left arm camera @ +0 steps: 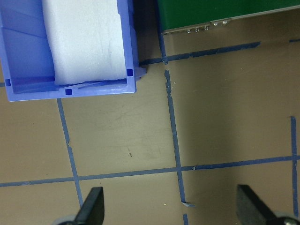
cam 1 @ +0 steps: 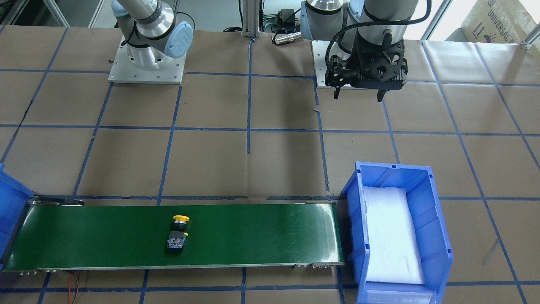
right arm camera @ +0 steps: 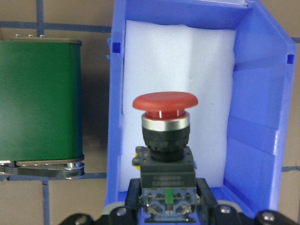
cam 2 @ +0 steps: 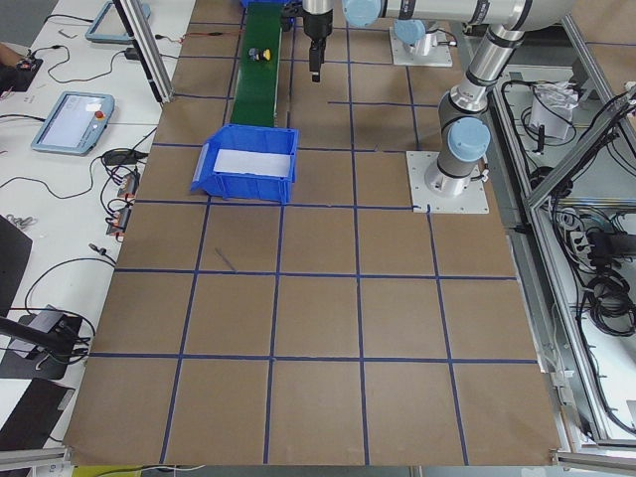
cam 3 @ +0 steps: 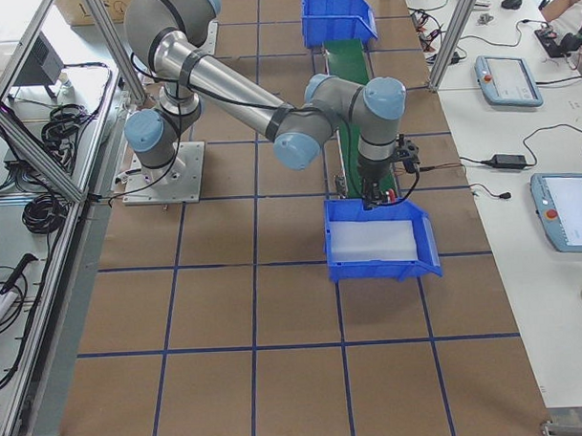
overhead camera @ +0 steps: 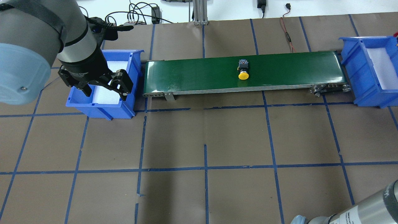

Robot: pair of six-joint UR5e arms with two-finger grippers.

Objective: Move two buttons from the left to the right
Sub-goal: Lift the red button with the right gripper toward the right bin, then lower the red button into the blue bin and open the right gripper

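The yellow button [cam 1: 179, 232] lies on its side near the middle of the green conveyor belt [cam 1: 253, 236]; it also shows in the overhead view [overhead camera: 243, 71]. In the right wrist view my right gripper [right arm camera: 166, 199] is shut on the contact block of the red button [right arm camera: 165, 105] and holds it over the white foam of the right blue bin [right arm camera: 253, 93]. My left gripper [cam 1: 358, 90] is open and empty, high above the table between its base and the left blue bin [cam 1: 438, 236]. Its fingers [left arm camera: 93, 208] stand wide apart.
The belt's end [right arm camera: 37, 98] lies just beside the right bin. The left bin [overhead camera: 99, 105] holds only white foam. The right bin [overhead camera: 373, 77] sits at the belt's far right end. Both arm bases [cam 1: 147, 67] stand at the table's back edge.
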